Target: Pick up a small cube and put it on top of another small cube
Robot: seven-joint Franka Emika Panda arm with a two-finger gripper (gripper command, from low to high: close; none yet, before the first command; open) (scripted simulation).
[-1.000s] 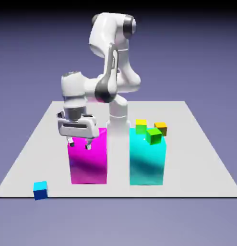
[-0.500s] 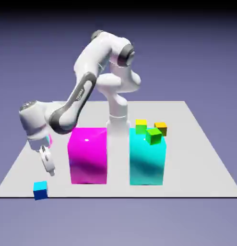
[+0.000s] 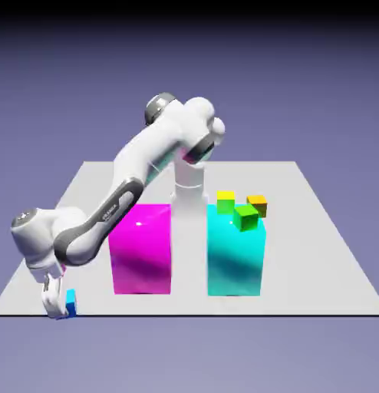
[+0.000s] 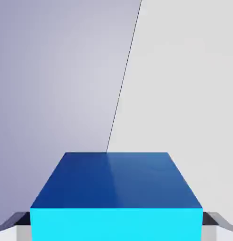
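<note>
One small cube (image 3: pixel 70 302) sits way out at about 7 o'clock on the bench (image 3: pixel 315 253), right by the front edge, and the hand (image 3: pixel 54 305) is down on it. In the hand view the small cube (image 4: pixel 116 197) fills the bottom of the frame with a grey fingertip (image 4: pixel 14 223) poking out on each side, so the fingers straddle it, but I honestly can't tell if they're pinching it or just sitting spread around it. Moving right, there's the magenta block (image 3: pixel 140 249) near the middle, then the tall cyan block (image 3: pixel 236 253) at roughly 4 o'clock carrying a yellow cube (image 3: pixel 225 198), a green cube (image 3: pixel 247 217) and an orange cube (image 3: pixel 257 204). My worry: the cube is so near the bench edge that an off-centre squeeze could nudge it over, and the low, stretched arm could clip the magenta block swinging back.
</note>
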